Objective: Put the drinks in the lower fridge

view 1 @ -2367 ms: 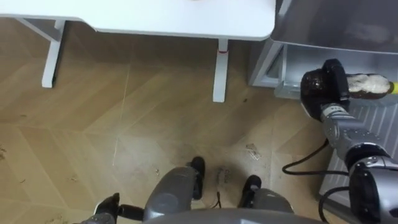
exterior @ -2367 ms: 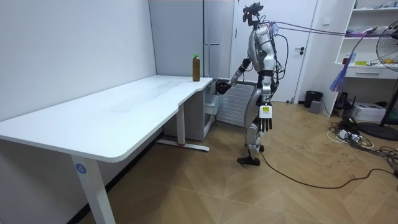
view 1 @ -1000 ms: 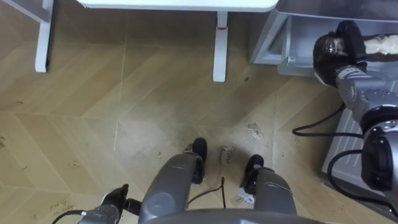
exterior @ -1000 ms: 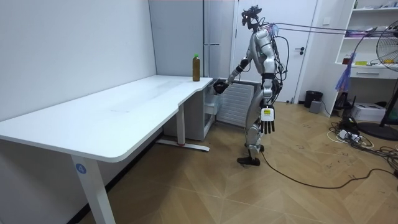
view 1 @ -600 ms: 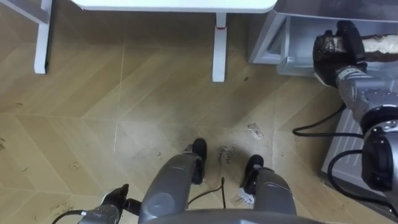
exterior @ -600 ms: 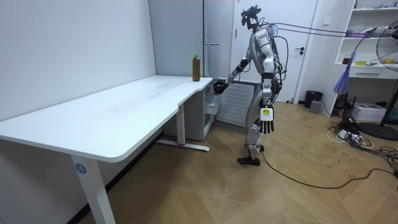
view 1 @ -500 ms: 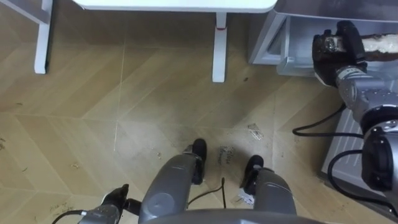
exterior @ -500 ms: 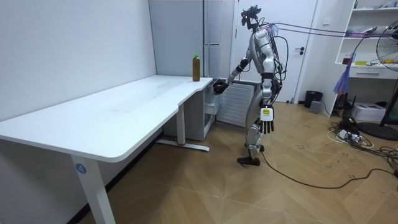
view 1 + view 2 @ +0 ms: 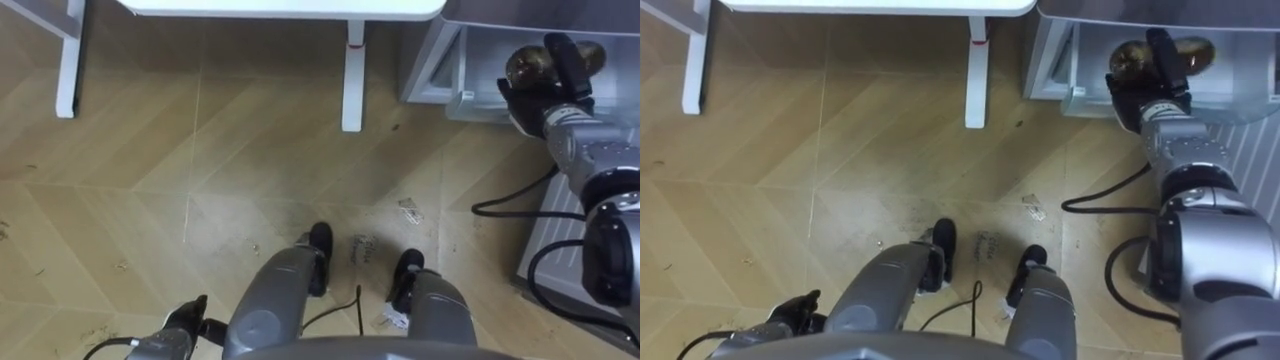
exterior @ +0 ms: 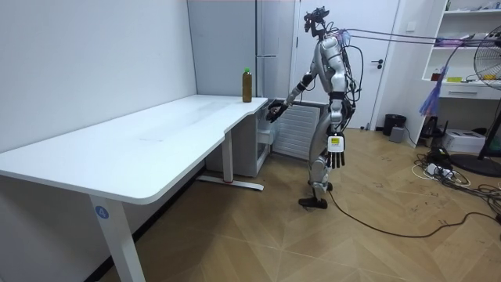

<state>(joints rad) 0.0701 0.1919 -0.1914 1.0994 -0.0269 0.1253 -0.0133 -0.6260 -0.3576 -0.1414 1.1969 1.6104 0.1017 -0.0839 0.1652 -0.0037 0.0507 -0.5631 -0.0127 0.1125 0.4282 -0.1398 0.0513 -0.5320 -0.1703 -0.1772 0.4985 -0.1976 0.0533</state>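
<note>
- The right hand (image 9: 540,95) reaches out to the open lower part of the fridge (image 9: 478,62). We see its fingers stretched out and apart, not curled tight.
- One dark finger lies across the brown drink bottle (image 9: 588,54). The bottle lies on its side just behind the hand, at the mouth of that lower part.
- We cannot tell if the bottle rests on the shelf or on the hand.
- The left hand (image 10: 335,157) hangs down by the robot's side. Its fingers are straight and spread, and it holds nothing.
- The robot stands on the wood floor (image 9: 200,200), just in front of the tall grey fridge, with its right arm held out.
- A white ribbed panel (image 9: 562,232) stands close to its right leg.
- Small scraps of paper (image 9: 408,210) lie on the floor near its feet.
- A long white desk (image 10: 156,133) stands beside the fridge. We see two desk legs (image 9: 352,70) from above.
- Another brown bottle with a green cap (image 10: 246,84) stands upright on the far end of the desk, near the fridge.
</note>
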